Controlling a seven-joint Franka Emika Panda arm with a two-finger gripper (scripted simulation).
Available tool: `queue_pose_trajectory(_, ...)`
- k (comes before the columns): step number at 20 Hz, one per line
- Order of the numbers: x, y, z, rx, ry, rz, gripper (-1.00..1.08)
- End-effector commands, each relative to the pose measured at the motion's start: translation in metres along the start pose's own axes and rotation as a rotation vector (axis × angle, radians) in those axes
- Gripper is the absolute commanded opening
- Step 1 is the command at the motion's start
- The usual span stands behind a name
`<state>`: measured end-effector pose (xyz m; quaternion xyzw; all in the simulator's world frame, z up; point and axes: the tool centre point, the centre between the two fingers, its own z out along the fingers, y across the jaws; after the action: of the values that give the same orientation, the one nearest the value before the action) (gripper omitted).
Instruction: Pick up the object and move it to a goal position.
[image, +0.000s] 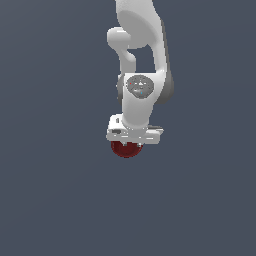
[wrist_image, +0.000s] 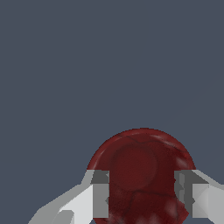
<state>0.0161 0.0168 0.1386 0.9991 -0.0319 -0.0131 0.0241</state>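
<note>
The dark red, glossy, hemispherical bowl (wrist_image: 142, 175) sits directly under the white robot arm's end effector (wrist_image: 142, 194). In the wrist view it fills the space between the two fingers; in the exterior view only its rounded lower part (image: 126, 149) shows beneath the white hand (image: 134, 134), against a plain dark grey surface (image: 50, 200). Whether the bowl rests on that surface or hangs clear of it cannot be told: no shadow or contact line shows. No goal marker is visible in either view.

The main risk, as I judge it, is slipping. The bowl is smooth and curved, so flat finger pads meet it only on small patches; a grip set off-centre or on the sloping flank could squeeze it out sideways or let it rotate and drop during transport. A fast swing toward the goal would add to that. As the fingers are not yet firmly seated, lifting now could leave the bowl behind.

The end effector is open less wide than the bowl's body, one grey pad (wrist_image: 100, 192) over each side of the red shell. The pads appear to lie over the bowl, and the end effector is not gripping it.
</note>
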Motion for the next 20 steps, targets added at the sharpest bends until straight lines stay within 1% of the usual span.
queue_pose_trajectory(1,0.000,-0.003,0.006,-0.018,-0.015,0.040,0.28)
queue_pose_trajectory(11,0.000,-0.012,0.033,-0.119,-0.068,0.226,0.28)
queue_pose_trajectory(20,0.000,-0.020,0.054,-0.233,-0.085,0.393,0.28)
